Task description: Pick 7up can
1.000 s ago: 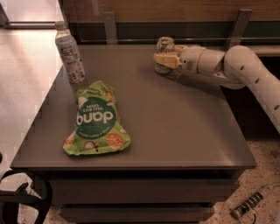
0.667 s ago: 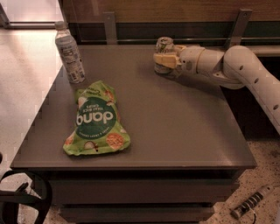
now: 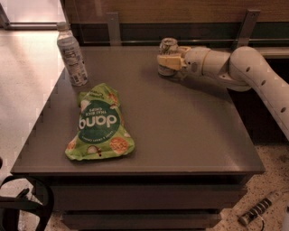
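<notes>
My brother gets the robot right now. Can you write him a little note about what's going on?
Tool: at the small silver-and-green metal soda can, at the grey table far edge; whether it grips, I cannot tell.
Can: upright, seemingly on the table.
Done: the reach.
Left: firm grip, lift.
Clear plastic bottle and green chip bag sit apart, on the left.

There is one camera, set high over the near edge of the tabletop (image 3: 189, 131), tilted down and facing the back wall (image 3: 149, 9). It stands far enough off to take in the whole top and some floor (image 3: 27, 81). The arm (image 3: 253, 72) shows at the right, and the hand (image 3: 166, 61) is at the far side, by the can (image 3: 169, 44).
</notes>
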